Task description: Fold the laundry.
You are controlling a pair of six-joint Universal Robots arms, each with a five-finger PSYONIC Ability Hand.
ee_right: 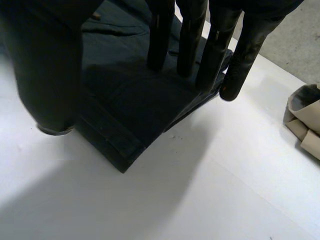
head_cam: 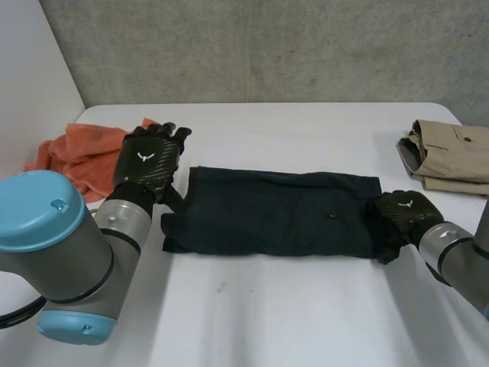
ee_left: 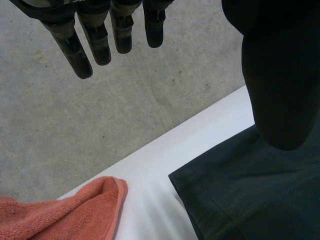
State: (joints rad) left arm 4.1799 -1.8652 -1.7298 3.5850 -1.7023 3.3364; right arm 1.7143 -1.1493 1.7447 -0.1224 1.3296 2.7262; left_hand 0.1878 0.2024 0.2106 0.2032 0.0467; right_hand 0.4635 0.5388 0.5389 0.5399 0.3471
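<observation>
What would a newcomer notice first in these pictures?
A dark folded garment lies centred on the white table, the right robot hand flat on its right end, the left robot hand open above its left end. An orange towel lies far left, a beige folded garment far right.

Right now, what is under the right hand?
The end of the folded dark garment: the right hand rests straight fingers on it. The white table beneath that end is covered.

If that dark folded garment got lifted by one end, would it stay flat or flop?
Probably flop: the dark garment lies in soft layers that curve at the edge by the right robot hand. It would likely bunch if pushed, being wrinkled cloth. The fold may fall open.
</observation>
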